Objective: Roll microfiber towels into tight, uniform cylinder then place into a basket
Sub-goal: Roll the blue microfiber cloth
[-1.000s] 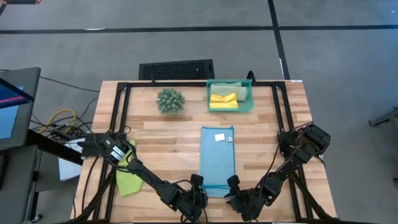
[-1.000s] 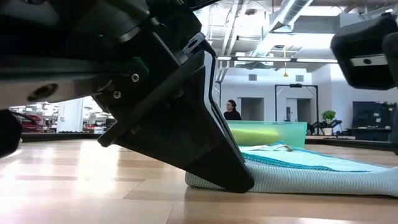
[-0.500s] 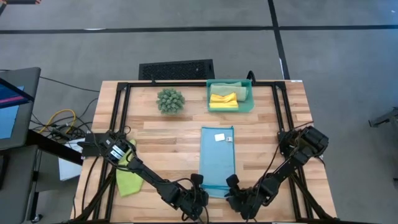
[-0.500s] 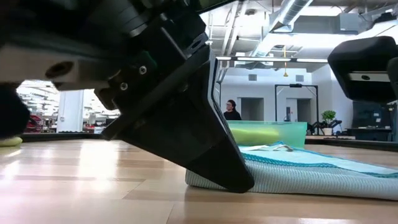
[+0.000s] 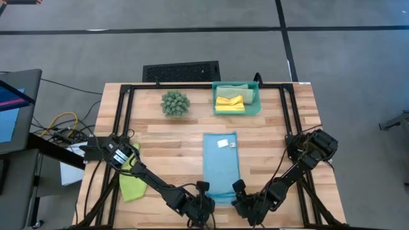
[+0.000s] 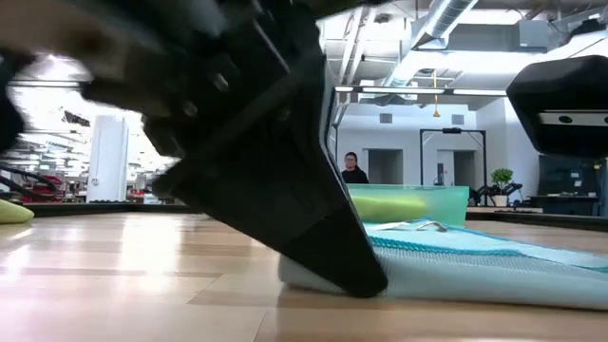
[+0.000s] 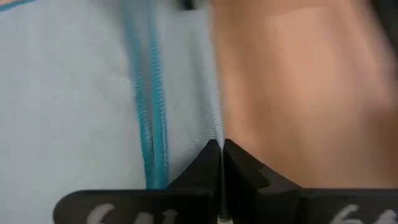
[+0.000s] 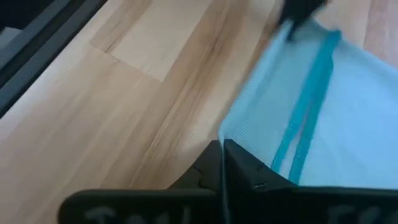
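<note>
1. Near the front edge of the table (image 5: pixel 166 144), centre, lies the light blue towel (image 5: pixel 221 163), spread flat as a long strip running from near to far, no roll in it yet that I can make out.
2. Both grippers are down at its near end: the left gripper (image 5: pixel 202 199) on the near-left corner, the right gripper (image 5: pixel 241 198) on the near-right corner.
3. Each wrist view shows its own jaws pressed together with the blue hem right at the tips, so both look pinched on the cloth edge, ready, I'd judge, to begin the roll.
4. Far right, the basket (image 5: pixel 257 102) already holds the yellow towel (image 5: pixel 229 102), with the sage green towel (image 5: pixel 238 88) behind it; how tightly they are rolled I can't tell.
5. Over at the near-left edge, the lime green towel (image 5: pixel 131 184) waits in a loose heap beside the left arm.
6. My reading: two towels in, one just being started, one untouched — roughly halfway.
7. Left of the basket sits a spiky plant ball (image 5: pixel 174 103), out of the action.
</note>
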Controlling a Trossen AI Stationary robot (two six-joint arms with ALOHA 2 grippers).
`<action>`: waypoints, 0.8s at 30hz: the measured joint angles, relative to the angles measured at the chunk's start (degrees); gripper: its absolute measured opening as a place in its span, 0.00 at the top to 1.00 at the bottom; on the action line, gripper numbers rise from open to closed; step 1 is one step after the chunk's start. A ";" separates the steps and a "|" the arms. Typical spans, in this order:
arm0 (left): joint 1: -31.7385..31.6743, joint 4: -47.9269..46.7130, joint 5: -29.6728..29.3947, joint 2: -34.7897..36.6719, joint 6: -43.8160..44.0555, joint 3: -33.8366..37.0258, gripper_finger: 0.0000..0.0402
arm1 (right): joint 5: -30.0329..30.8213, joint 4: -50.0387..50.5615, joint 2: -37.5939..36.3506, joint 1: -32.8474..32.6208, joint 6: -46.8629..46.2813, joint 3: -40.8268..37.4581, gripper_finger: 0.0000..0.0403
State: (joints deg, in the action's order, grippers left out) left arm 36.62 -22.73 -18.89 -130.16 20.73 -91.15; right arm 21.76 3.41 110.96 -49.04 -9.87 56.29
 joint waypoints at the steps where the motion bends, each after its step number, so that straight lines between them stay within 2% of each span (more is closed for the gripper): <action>1: 0.34 -0.38 1.38 -0.07 0.08 -0.85 0.99 | -1.00 -0.19 0.07 0.00 -0.07 0.61 0.96; 9: 3.05 -4.29 4.75 -0.59 0.10 -7.36 1.00 | -4.53 -0.53 -0.55 -1.02 -0.21 5.14 0.95; 16: 3.81 -5.34 4.08 -0.53 1.41 -8.07 1.00 | -5.81 -0.46 -0.63 -0.88 -2.71 6.67 0.97; 24: 2.47 -9.38 2.74 -0.42 3.34 -8.09 1.00 | -5.64 5.40 -0.72 2.36 -11.38 6.71 0.95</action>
State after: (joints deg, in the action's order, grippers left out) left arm 39.09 -32.11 -16.14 -130.58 24.08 -99.24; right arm 16.12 8.81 110.24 -46.67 -21.26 63.00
